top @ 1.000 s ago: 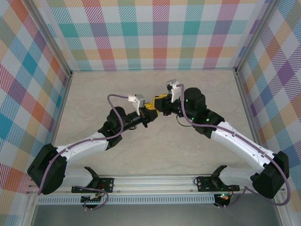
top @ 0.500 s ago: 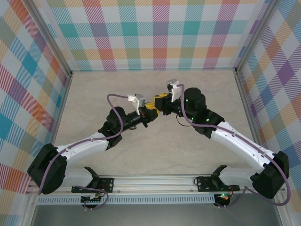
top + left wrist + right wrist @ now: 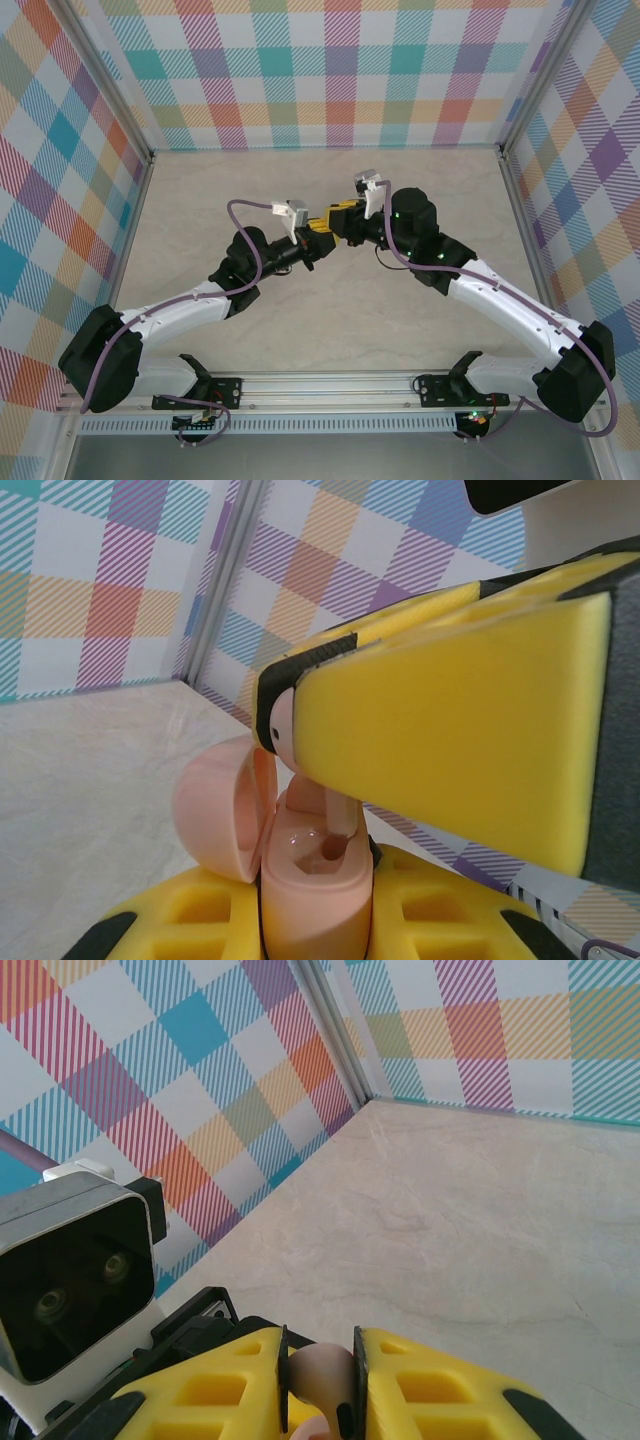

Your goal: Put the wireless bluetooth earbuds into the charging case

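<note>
Pinching earbud (image 3: 283,718) in right gripper (image 3: 318,1345) at open case (image 3: 312,880) clamped in left gripper (image 3: 315,930); risks jamming stem on socket rim if tilted.

case (image 3: 312,905): pale pink, upright, hinged open toward the left
earbud (image 3: 283,720): pale pink, above the case, stem reaching down into its well

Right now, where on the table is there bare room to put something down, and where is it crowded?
Bare: the far strip of table along the back wall, and the near patch between the left arm, the right arm and the front rail. Crowded: the centre, where the left hand holding the open charging case meets the right hand holding an earbud.
</note>
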You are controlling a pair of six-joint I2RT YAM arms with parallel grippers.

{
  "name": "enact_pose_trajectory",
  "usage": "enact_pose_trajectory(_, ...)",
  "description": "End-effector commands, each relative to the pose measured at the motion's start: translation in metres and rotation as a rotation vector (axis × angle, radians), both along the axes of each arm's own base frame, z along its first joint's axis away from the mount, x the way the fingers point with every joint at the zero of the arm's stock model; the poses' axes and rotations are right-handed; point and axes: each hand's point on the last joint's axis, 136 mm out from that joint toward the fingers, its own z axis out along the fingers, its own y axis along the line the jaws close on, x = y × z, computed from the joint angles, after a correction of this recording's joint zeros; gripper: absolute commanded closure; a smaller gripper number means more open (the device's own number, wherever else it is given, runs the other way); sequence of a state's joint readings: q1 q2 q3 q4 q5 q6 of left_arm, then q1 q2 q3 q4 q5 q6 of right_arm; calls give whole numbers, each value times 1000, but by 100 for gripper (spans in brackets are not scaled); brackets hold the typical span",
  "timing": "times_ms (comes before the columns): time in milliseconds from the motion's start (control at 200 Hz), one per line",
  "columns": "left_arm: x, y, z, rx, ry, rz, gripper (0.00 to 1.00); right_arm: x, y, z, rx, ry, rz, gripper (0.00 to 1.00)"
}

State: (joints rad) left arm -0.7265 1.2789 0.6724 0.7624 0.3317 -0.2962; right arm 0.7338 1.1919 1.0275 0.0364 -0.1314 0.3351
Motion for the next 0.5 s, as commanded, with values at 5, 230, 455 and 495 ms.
enact_pose_trajectory(5,-7,2,39,-83,-83,-4,86,-7,-1,2,-1,-5,19,75)
enact_pose_trajectory(230,-7,3,40,-83,-90,3,86,-9,0,-2,-17,10,35,75)
enact_pose_trajectory(455,-6,4,40,-82,-87,16,86,-12,-1,-1,-17,9,40,75)
enact_pose_trajectory(495,-6,4,39,-82,-85,16,86,-13,-1,0,-13,5,43,75)
